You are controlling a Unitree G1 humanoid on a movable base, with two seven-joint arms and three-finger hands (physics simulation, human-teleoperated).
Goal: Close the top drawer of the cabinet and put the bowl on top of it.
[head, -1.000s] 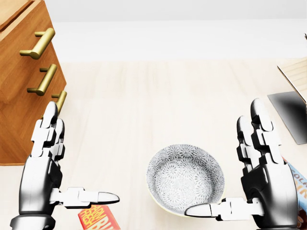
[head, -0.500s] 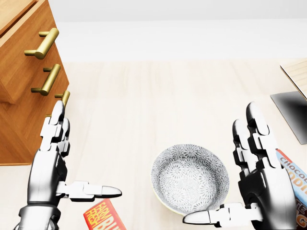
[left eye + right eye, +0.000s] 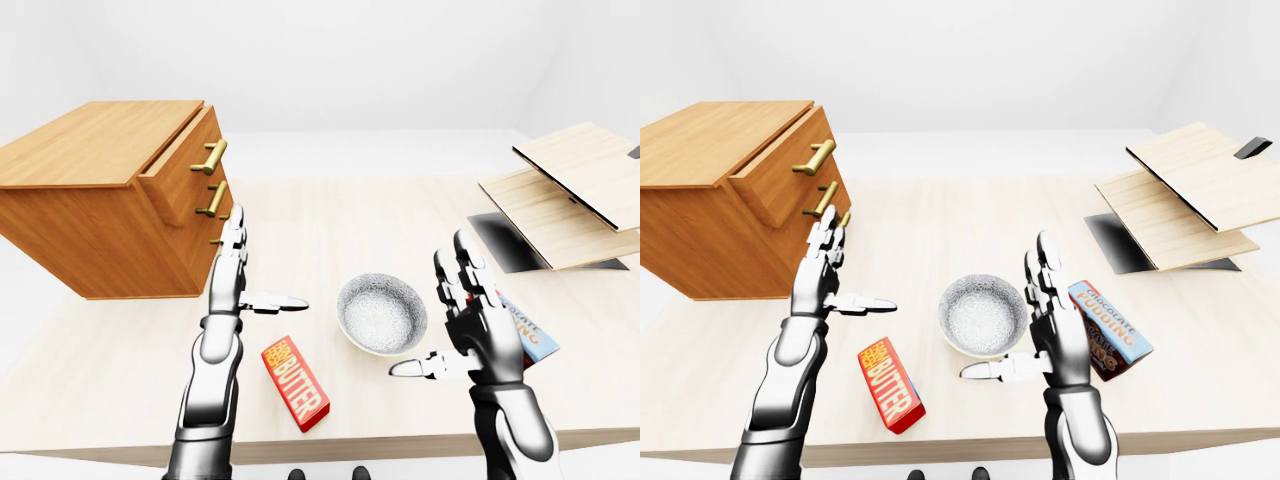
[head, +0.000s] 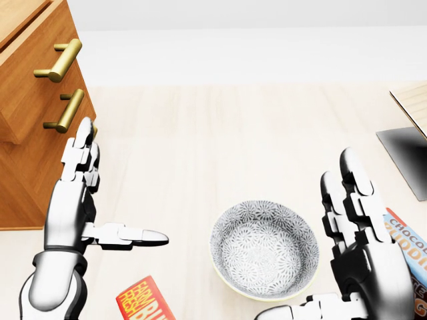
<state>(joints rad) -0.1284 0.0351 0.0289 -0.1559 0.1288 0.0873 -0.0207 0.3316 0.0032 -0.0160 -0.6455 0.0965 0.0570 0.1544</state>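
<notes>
The wooden cabinet (image 3: pixel 95 215) stands at the left of the left-eye view. Its top drawer (image 3: pixel 180 165), with a brass handle (image 3: pixel 211 157), sticks out past the two lower drawers. The patterned grey bowl (image 4: pixel 265 249) sits upright on the table between my hands. My left hand (image 4: pixel 120 187) is open, fingers pointing up just below the lower handles and thumb stretched toward the bowl. My right hand (image 4: pixel 303 237) is open at the bowl's right rim, thumb under its near edge. Neither hand holds anything.
A red butter box (image 3: pixel 295 382) lies on the table (image 3: pixel 330 220) by my left forearm. A blue pudding box (image 3: pixel 1110 328) lies behind my right hand. Stacked wooden boards (image 3: pixel 565 190) and a dark slab (image 3: pixel 505 240) fill the right side.
The view shifted slightly left at first. My left hand has risen toward the cabinet's lower handles. My right hand has sunk lower in the head view, beside the bowl.
</notes>
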